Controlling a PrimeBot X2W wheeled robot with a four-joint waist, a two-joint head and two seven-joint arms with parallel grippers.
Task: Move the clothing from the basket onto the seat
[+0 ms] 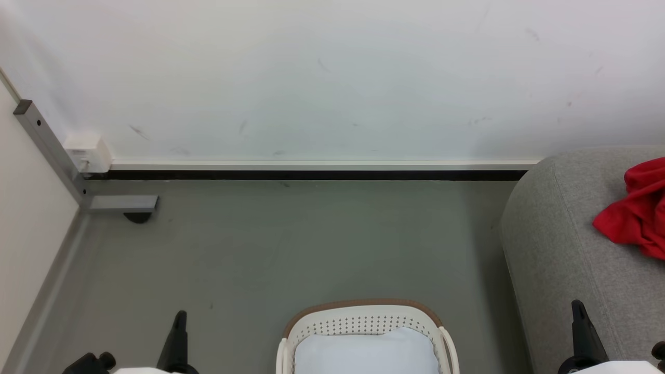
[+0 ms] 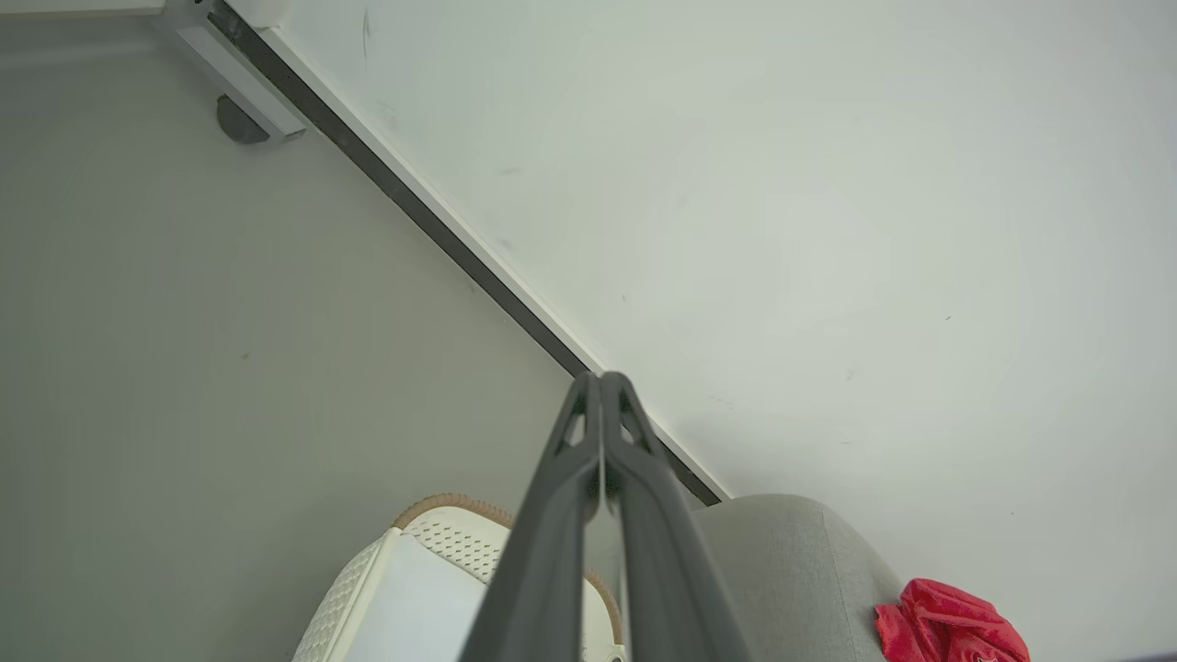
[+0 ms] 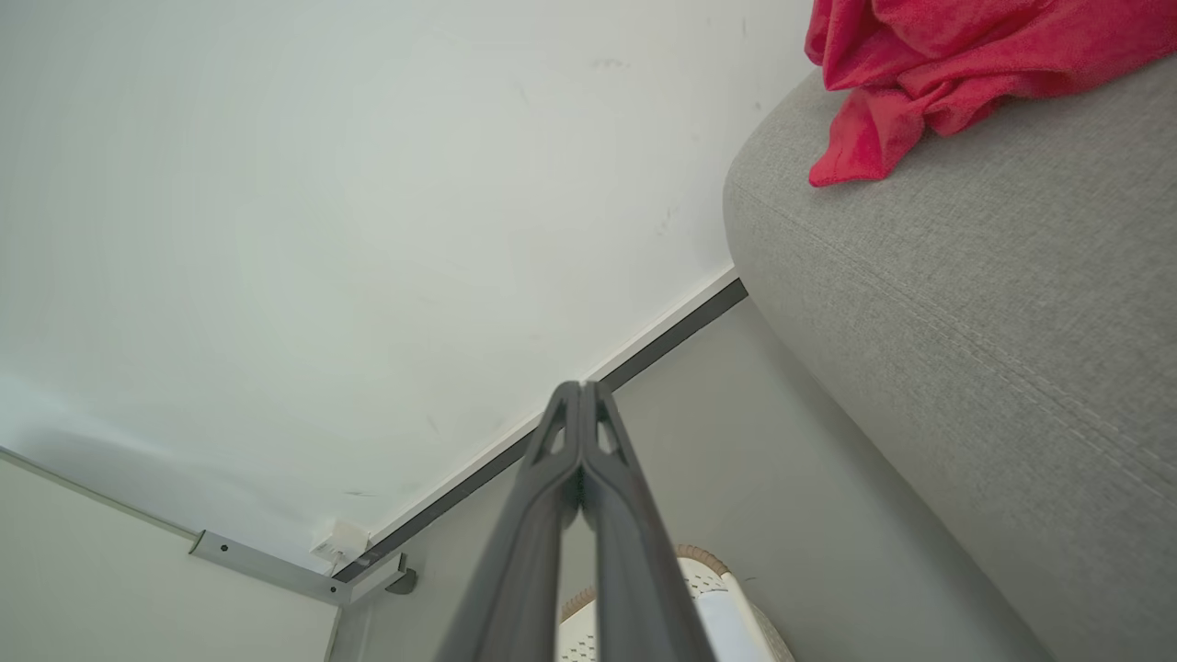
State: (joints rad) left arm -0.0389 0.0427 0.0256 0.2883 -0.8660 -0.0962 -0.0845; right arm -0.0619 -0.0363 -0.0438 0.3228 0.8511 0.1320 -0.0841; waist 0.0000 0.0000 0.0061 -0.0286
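**Red clothing (image 1: 636, 213) on the grey seat (image 1: 561, 249), both pairs of fingers pressed together**

From my head view, the clothing is a crumpled heap of bright red soft fabric. It is folded over itself in loose ridges and lies on top of the seat at the far right edge of the picture. In my right wrist view one limp corner of it hangs toward the seat's rounded edge, and the cloth looks slightly fuzzy, like towelling.

The seat is a big block upholstered in light grey woven fabric, with a visible seam line and soft rounded corners.

The basket (image 1: 363, 324) stands on the floor, well apart from the clothing and near the seat's side. It is cream-white plastic with rows of small perforations, rounded corners and a brown rim. I see a smooth pale white-blue lining (image 1: 366, 353) inside it.

The floor (image 1: 291, 244) is flat matt grey. The wall (image 1: 322, 78) is white with faint scuffs and meets the floor at a dark skirting strip (image 1: 311, 175). A grey metal bar (image 1: 47, 150) slants down at the left.

I see the left gripper (image 2: 602, 379) with its long dark fingers closed tip to tip, holding nothing. The right gripper (image 3: 581, 388) is closed the same way, with nothing between its fingers. Both point toward the wall, one on each side of the basket.
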